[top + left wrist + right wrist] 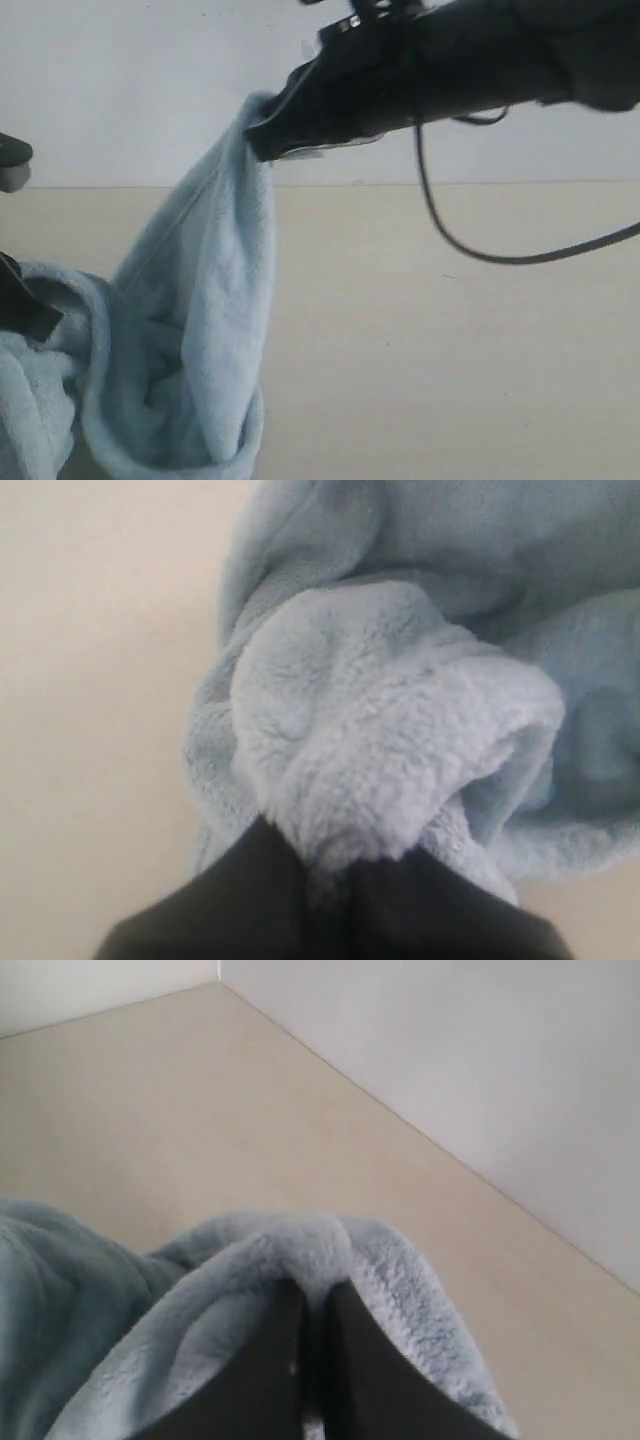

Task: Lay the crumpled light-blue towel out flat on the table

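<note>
The light-blue towel [200, 330] hangs in a tall fold from my right gripper [262, 140], which is shut on its upper edge well above the table [450, 350]. In the right wrist view the black fingers [345, 1360] pinch a ridge of the towel [300, 1245]. At the exterior view's left edge my left gripper [28, 310] is shut on a lower bunch of the cloth. The left wrist view shows its fingers [250, 900] closed on a fluffy fold of the towel [380, 750]. The rest of the towel sags crumpled between the two grips.
A pale wall [150, 90] rises behind the beige table; its corner shows in the right wrist view [220, 980]. A black cable [470, 250] loops down from the right arm [500, 50]. Bare tabletop lies right of the towel.
</note>
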Controlling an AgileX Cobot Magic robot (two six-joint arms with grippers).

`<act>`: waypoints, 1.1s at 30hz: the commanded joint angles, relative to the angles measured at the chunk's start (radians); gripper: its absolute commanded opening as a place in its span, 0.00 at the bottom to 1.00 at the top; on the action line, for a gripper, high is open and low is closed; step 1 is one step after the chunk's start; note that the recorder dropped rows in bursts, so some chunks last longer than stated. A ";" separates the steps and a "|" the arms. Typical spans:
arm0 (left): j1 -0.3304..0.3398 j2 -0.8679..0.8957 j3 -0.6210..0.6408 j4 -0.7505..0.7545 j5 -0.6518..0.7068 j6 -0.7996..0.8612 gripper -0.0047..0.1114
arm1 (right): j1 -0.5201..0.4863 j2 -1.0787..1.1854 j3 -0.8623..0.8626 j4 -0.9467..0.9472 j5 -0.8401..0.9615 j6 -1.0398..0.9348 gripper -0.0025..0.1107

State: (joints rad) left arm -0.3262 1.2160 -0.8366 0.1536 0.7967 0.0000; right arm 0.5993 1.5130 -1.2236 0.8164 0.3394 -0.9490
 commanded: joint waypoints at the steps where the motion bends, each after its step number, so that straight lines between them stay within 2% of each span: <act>1: 0.003 -0.097 0.018 0.022 -0.036 -0.010 0.07 | -0.135 -0.090 -0.006 -0.429 0.247 0.320 0.02; 5: 0.003 -0.110 0.060 0.025 -0.089 -0.010 0.07 | -0.245 -0.087 -0.006 -0.843 0.518 0.618 0.02; 8: 0.003 -0.090 0.070 0.025 -0.101 -0.010 0.07 | -0.320 -0.080 0.018 -1.008 0.514 0.801 0.02; 11: 0.003 -0.072 0.086 0.042 -0.094 -0.010 0.07 | -0.381 -0.071 0.038 -1.061 0.499 0.938 0.02; 14: 0.003 -0.061 0.103 0.046 -0.089 -0.010 0.07 | -0.420 -0.069 0.064 -1.075 0.475 0.977 0.02; 20: 0.003 -0.041 0.108 0.052 -0.093 -0.010 0.07 | -0.430 -0.064 0.122 -1.075 0.329 1.001 0.04; 22: 0.003 -0.041 0.108 0.045 -0.112 -0.010 0.07 | -0.430 -0.050 0.124 -1.075 0.314 0.995 0.10; 26: 0.003 -0.041 0.108 0.038 -0.142 -0.010 0.07 | -0.430 -0.002 0.124 -1.114 0.280 0.995 0.35; 28: 0.003 -0.041 0.108 0.038 -0.142 -0.010 0.07 | -0.430 0.018 0.124 -1.143 0.272 1.010 0.44; 30: 0.003 -0.041 0.108 0.038 -0.142 -0.010 0.07 | -0.430 0.031 0.124 -1.144 0.276 1.044 0.48; 33: 0.003 -0.041 0.108 0.038 -0.146 -0.010 0.07 | -0.430 0.031 0.124 -1.142 0.268 1.105 0.49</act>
State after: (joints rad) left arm -0.3262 1.1733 -0.7325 0.1934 0.6708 0.0000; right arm 0.1761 1.5456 -1.0989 -0.3147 0.6267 0.1012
